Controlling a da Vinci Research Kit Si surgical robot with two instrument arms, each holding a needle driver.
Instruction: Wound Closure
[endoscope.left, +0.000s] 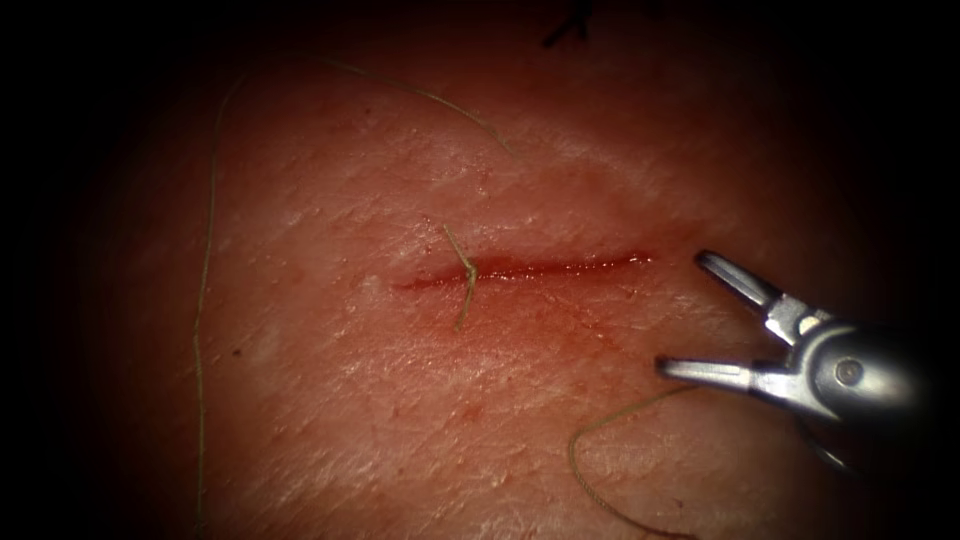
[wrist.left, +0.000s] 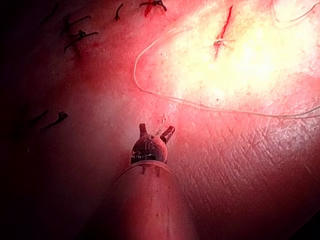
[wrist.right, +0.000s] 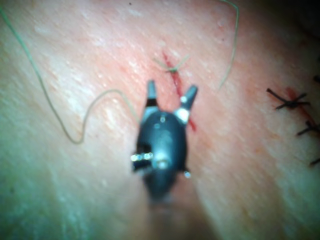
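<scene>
**Open claws, one knot tied, needle unlocated**

Spans the endoscope view: tissue (endoscope.left: 380, 400), pale pink, moist, finely creased like skin; likely soft and yielding under a claw, best taken in small bites near an edge of the cut.

Runs level across mid-frame: cut (endoscope.left: 530, 267), a narrow slit lined with red fluid (endoscope.left: 560, 266), its left part crossed by a knotted stitch (endoscope.left: 466, 270) with short stiff tails.

Enters from the lower right of the endoscope view: right claw (endoscope.left: 682, 315), polished metal, jaws spread wide, holding nothing, just off the cut's right end. In the right wrist view, the same right claw (wrist.right: 170, 94) splayed over the cut.

In the left wrist view: left claw (wrist.left: 156, 132), dark, rounded, jaws apart, empty, well apart from the cut.

Trails loose over the tissue: thread (endoscope.left: 203, 300), thin, pale olive, limp and light, looping at far left and lower right; probably slippery, easily frayed if pinched hard.

Needle: cannot tell where.
</scene>
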